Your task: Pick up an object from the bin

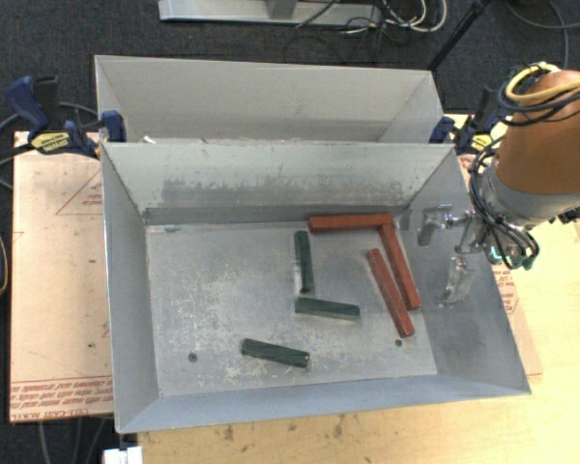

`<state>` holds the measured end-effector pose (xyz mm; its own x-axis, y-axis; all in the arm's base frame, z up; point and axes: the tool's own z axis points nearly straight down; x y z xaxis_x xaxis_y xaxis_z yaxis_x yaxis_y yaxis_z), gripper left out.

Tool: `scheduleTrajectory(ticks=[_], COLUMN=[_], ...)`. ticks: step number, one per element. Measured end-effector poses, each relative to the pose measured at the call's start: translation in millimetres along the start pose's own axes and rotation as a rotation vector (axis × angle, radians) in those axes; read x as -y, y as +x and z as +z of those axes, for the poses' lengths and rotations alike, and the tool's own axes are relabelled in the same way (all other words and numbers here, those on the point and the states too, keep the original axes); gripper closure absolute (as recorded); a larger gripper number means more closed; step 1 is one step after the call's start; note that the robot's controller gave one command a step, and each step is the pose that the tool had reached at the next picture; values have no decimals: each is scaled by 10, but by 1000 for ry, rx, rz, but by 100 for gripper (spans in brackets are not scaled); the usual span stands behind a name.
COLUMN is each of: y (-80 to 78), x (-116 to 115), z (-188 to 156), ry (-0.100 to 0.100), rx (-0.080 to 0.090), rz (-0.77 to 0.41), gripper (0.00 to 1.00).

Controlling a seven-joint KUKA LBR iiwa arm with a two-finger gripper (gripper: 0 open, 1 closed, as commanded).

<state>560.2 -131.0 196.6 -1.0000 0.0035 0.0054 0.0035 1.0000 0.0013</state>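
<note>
Six bars flat on bin (203,288) floor: three red bars (396,269) at two o'clock, three dark green bars (327,308) centre to six o'clock. Gripper (443,254) at three o'clock above sloped wall, fingers spread, empty; red bars nearest, likely pick.

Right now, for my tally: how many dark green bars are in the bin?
3: first green bar mid-bin; second green bar just in front; third green bar near the front wall. None seems hidden.
</note>
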Motion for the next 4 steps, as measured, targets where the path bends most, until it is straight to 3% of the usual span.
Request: scheduleTrajectory(ticks=[1, 2, 3, 4], y=[149, 83, 75, 285], x=[-542, -1172, -1130, -722], z=[1087, 1278, 1256, -77], ry=[-2, -2, 1, 5], rx=[0, 6, 8, 15], rz=[-286, -335, -330, -342], gripper=[0, 0, 100, 100])
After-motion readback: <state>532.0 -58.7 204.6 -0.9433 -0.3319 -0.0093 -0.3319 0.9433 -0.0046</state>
